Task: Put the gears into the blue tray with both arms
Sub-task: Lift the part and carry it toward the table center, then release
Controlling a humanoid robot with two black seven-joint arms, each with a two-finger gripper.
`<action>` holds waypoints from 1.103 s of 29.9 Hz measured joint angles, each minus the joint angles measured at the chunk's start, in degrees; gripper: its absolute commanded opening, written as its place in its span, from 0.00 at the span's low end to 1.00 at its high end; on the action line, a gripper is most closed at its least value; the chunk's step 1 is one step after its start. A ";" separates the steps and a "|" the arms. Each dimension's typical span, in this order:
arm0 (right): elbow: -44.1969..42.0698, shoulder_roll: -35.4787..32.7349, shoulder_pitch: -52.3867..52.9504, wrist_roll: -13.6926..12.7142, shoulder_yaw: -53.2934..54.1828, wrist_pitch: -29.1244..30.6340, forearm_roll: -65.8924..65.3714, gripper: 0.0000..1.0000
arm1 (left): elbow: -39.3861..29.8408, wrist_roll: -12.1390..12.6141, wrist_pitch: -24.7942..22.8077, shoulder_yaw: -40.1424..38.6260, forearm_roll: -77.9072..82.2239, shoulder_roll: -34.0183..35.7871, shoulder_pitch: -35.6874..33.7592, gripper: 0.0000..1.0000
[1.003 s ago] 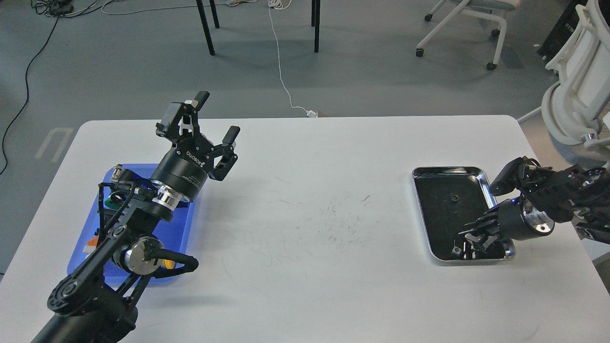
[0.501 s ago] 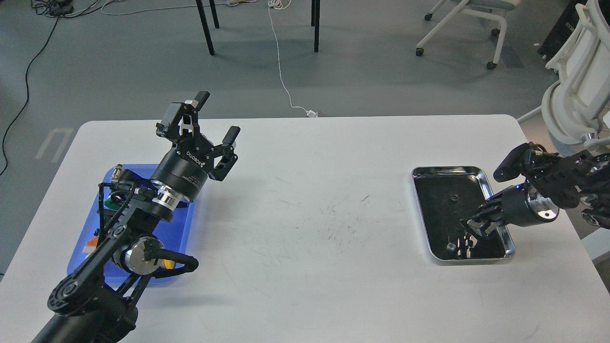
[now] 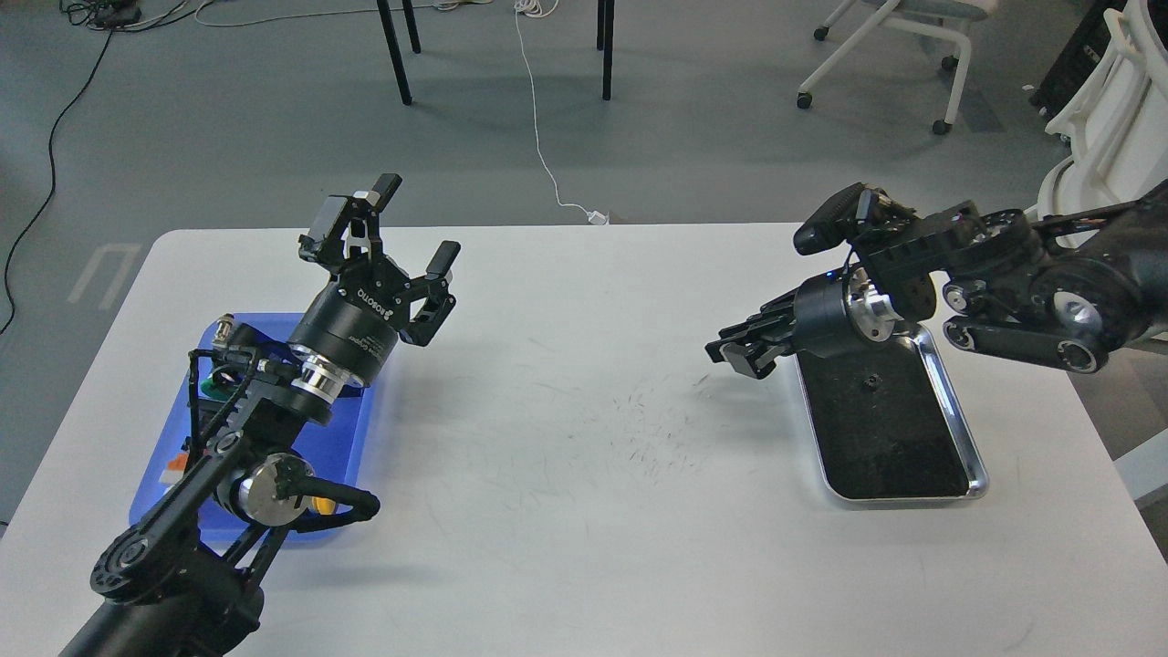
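One small black gear (image 3: pixel 871 381) lies on the dark lining of the silver tray (image 3: pixel 954 412) at the right. My right gripper (image 3: pixel 735 354) hovers over the table just left of that tray, pointing left. Its fingers look pressed together, and I cannot see whether anything sits between them. The blue tray (image 3: pixel 351 429) lies at the left, mostly under my left arm. My left gripper (image 3: pixel 418 222) is raised beyond the tray's far right corner, open and empty.
The blue tray holds push buttons: a green one (image 3: pixel 217 387), a yellow one (image 3: pixel 319 504) and an orange-and-white piece (image 3: pixel 173 470). Scuff marks (image 3: pixel 652 429) cover the white table's middle. Chairs and cables are on the floor beyond the table.
My right gripper has lifted out of the front of the silver tray and swung up and left past its left rim. The left arm has not moved.
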 measured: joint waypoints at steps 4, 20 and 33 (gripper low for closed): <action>-2.57 5.12 -3.23 0.00 -0.25 -2.29 0.93 0.16 | 0.00 0.00 0.00 -0.06 0.01 0.45 0.00 0.98; -4.09 8.31 -10.97 0.01 -3.24 -10.83 1.19 0.19 | 0.02 0.00 0.00 -0.08 0.01 0.44 0.08 0.98; -8.87 12.05 -13.48 0.02 -3.22 -13.15 1.22 0.27 | -0.01 0.00 0.00 -0.06 0.01 0.23 0.20 0.98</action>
